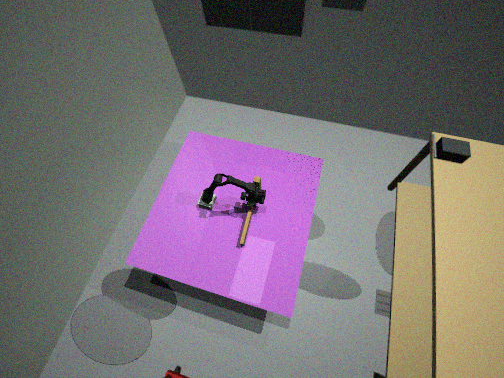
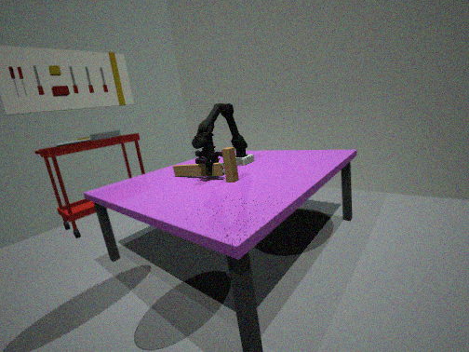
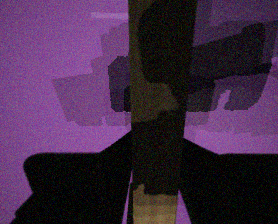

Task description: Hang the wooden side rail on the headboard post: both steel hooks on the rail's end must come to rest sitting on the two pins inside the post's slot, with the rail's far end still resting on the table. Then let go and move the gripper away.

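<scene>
"What's on the left?"

"A pale tool board (image 2: 46, 104) on the wall; then the wooden rail (image 1: 245, 231) (image 2: 183, 170) (image 3: 155, 207), reaching across the purple table (image 1: 170, 224) (image 2: 279, 199), its far end pointing away from the post."

"And the gripper (image 1: 252, 205) (image 2: 209, 173) (image 3: 149, 134)?"

"Clamped on the rail, a finger on either side; it's near the post end."

"Are the hooks on the pins?"

"Hard to say from here, the joint is too small and dark; the rail's near end is just beside the upright post (image 1: 257, 179) (image 2: 230, 164); right of that, farther back, sits the arm's white base (image 1: 200, 205) (image 2: 250, 160)."
</scene>
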